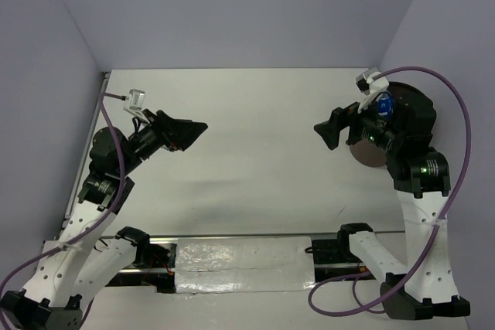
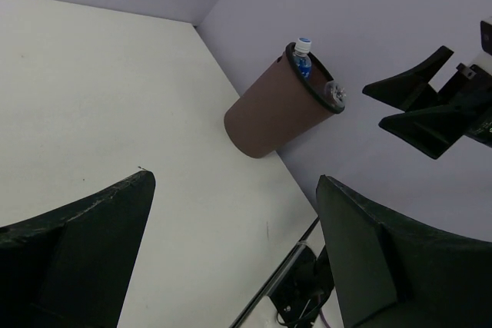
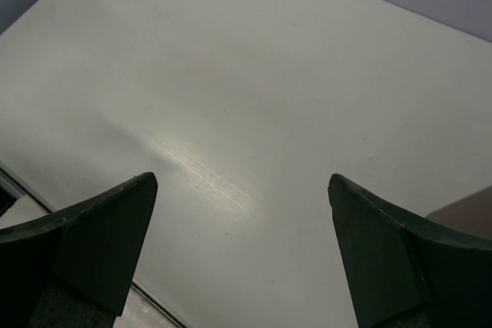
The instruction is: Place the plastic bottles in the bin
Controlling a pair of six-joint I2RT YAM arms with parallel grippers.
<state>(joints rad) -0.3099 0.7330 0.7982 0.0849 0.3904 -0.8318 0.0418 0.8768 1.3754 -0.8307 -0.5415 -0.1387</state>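
The brown bin (image 1: pixel 367 152) stands at the table's right side, partly hidden by my right arm. It shows whole in the left wrist view (image 2: pixel 269 117). A bottle with a blue label and cap (image 2: pixel 302 57) sticks up inside it, and it also shows in the top view (image 1: pixel 383 106). A second clear bottle (image 2: pixel 334 94) lies at the rim. Other bottles are hidden. My left gripper (image 1: pixel 197 129) is open and empty over the table's left side (image 2: pixel 234 182). My right gripper (image 1: pixel 325 130) is open and empty just left of the bin (image 3: pixel 242 182).
The white table (image 1: pixel 263 113) has lavender walls on three sides. A silvery strip (image 1: pixel 244 264) runs along the near edge between the arm bases. A corner of the bin (image 3: pixel 469 207) shows at the right edge of the right wrist view.
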